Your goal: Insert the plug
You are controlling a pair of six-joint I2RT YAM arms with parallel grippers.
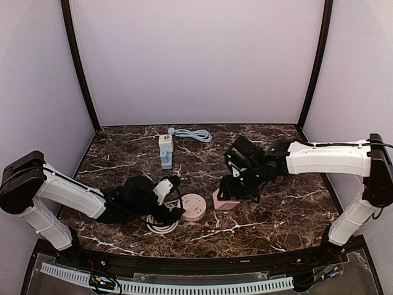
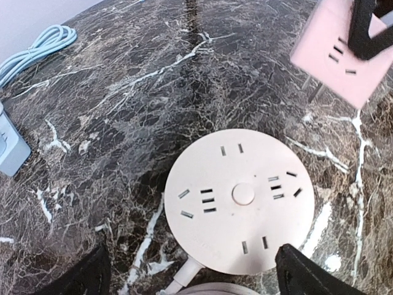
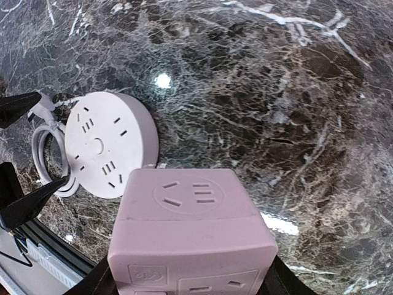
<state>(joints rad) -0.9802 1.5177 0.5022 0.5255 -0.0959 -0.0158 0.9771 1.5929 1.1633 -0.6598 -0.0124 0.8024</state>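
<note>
Left gripper (image 1: 174, 198) is wide open and holds nothing; its fingers (image 2: 92, 273) straddle the near side of the round white socket hub (image 2: 239, 200). Right gripper (image 1: 235, 187) is clamped on the sides of the pink cube plug (image 3: 193, 227), which is held just right of the hub, clear of the marble table (image 1: 276, 215). Only the right wrist view shows the hub's white cord (image 3: 43, 144) clearly, and the top and left wrist views show the white-and-blue adapter (image 1: 166, 150) and light-blue cable (image 1: 190, 134) far back.
</note>
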